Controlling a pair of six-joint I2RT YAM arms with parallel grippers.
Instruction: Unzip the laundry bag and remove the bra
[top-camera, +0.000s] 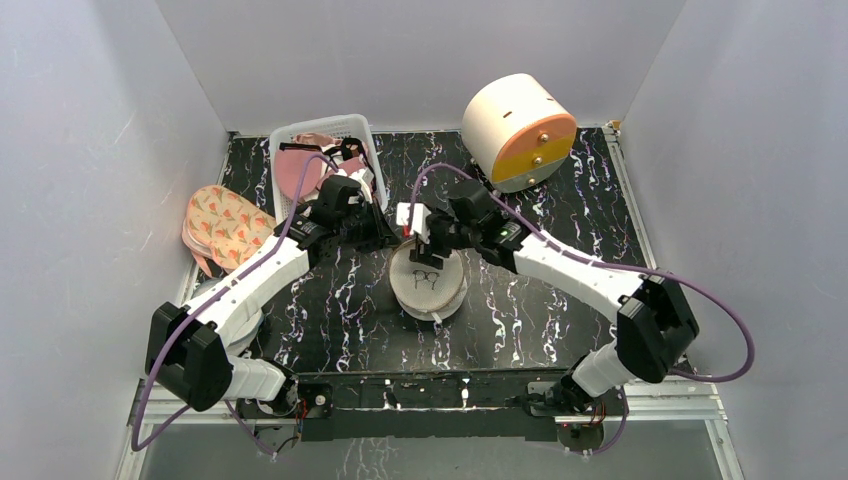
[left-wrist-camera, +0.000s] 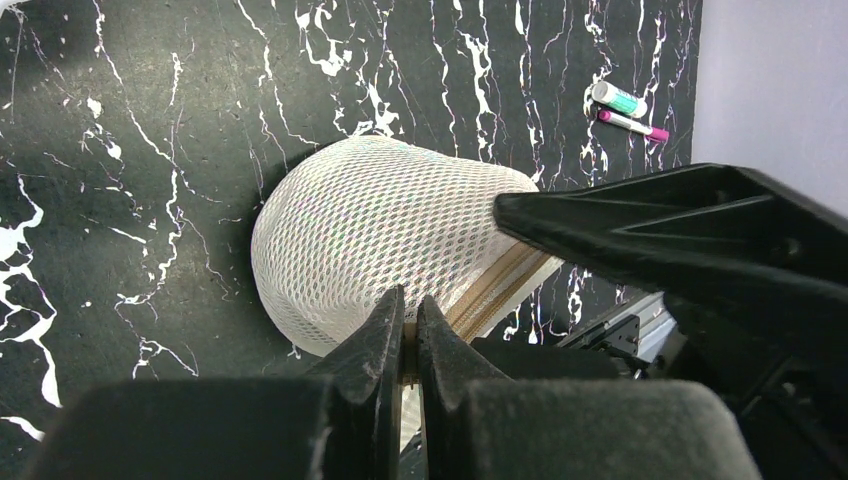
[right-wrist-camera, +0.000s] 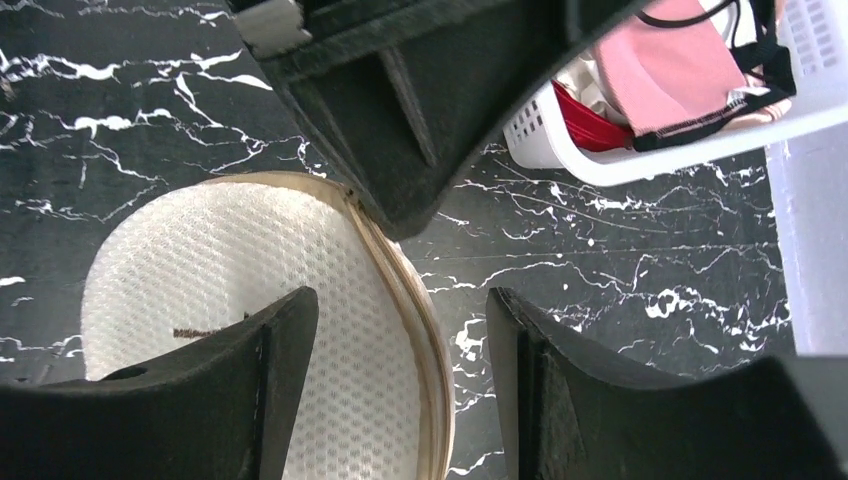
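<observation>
Laundry bag (top-camera: 428, 285) sits mid-worktop. Zip (right-wrist-camera: 425, 330) looks shut where visible, so unzipping prob. not begun and bra removal is all to do. At the bag's far rim, left claw (left-wrist-camera: 410, 305) is pinched closed on what seems the zip pull (left-wrist-camera: 409, 352). Right claw (right-wrist-camera: 400, 300) gapes astride the zip, gripping nothing. Bra hidden, mesh too dense. Far-left corner: basket (top-camera: 290, 135) w/ clothes.

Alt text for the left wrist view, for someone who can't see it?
The left gripper is closed, apparently on the tan zipper of a white mesh bag lying on a black marbled table. A black finger of the other arm reaches over the bag from the right; two markers lie near the wall.
</observation>
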